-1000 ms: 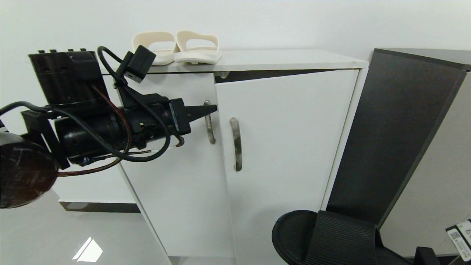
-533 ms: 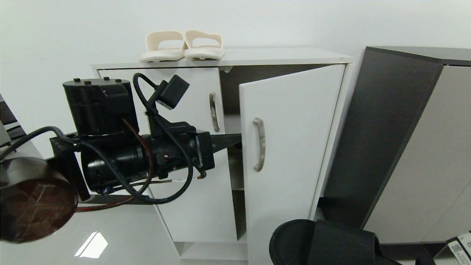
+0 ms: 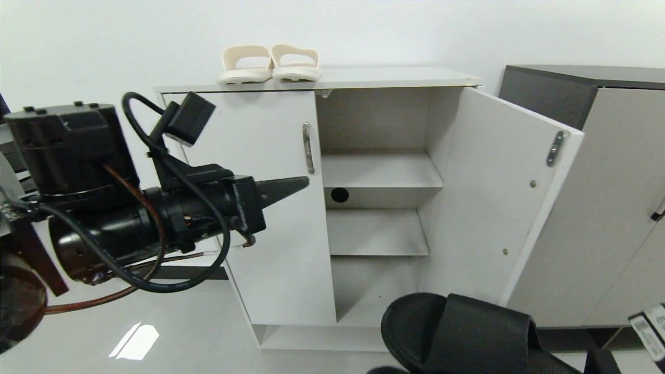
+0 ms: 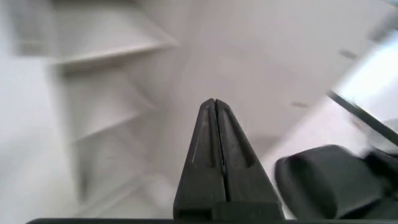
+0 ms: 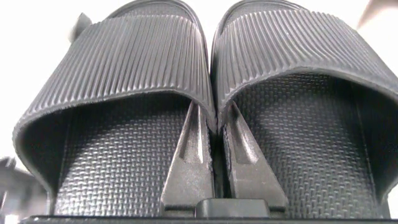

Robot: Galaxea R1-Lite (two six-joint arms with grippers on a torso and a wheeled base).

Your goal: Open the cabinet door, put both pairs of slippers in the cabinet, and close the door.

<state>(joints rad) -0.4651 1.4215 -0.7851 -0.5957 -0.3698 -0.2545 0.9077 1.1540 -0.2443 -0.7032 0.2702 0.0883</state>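
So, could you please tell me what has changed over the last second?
The right cabinet door swung from slightly ajar to wide open. The left pincer, shut, came off its edge. The cream slippers stayed on top; the right pincer kept hold of the black slippers.

left arm: black cylindrical joint housing (image 3: pixel 62 140), screw heads seen on cap | black box-shaped wrist camera (image 3: pixel 189 118) carried on bracket | looped black cable (image 3: pixel 161 286) and rust-brown cable (image 3: pixel 88 303) routed alongside | left gripper (image 3: pixel 305 181): tapered matte-black wedge fingers | right gripper (image 5: pixel 213 109): same profile
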